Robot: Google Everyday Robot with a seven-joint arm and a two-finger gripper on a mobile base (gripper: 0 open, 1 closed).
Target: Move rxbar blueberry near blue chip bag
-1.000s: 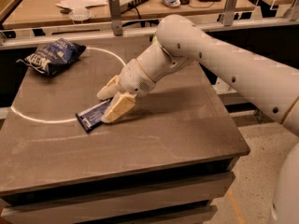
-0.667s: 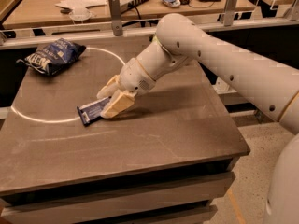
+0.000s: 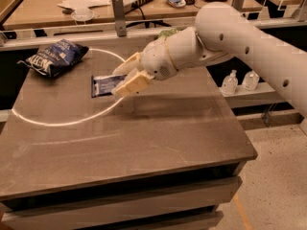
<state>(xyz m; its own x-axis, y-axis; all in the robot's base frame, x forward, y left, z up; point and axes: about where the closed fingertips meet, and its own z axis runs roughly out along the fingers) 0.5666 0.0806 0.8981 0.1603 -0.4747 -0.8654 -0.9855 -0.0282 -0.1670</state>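
Rxbar blueberry (image 3: 102,85) is pinched in the tool (image 3: 119,82) by the end away from the blue chip bag (image 3: 53,57); near the bag; likely held flat to set on the counter (image 3: 144,143).

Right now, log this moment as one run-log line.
end effector: over table, shut on rxbar blueberry | blue chip bag: table's far corner, apart from rxbar blueberry

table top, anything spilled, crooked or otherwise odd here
Nothing spilled or damaged. The small flat dark blue bar wrapper is gripped at one end by the cream two-finger gripper over the grey table. The puffy dark blue chip bag lies crumpled at the far left corner. A white arc marks the tabletop.
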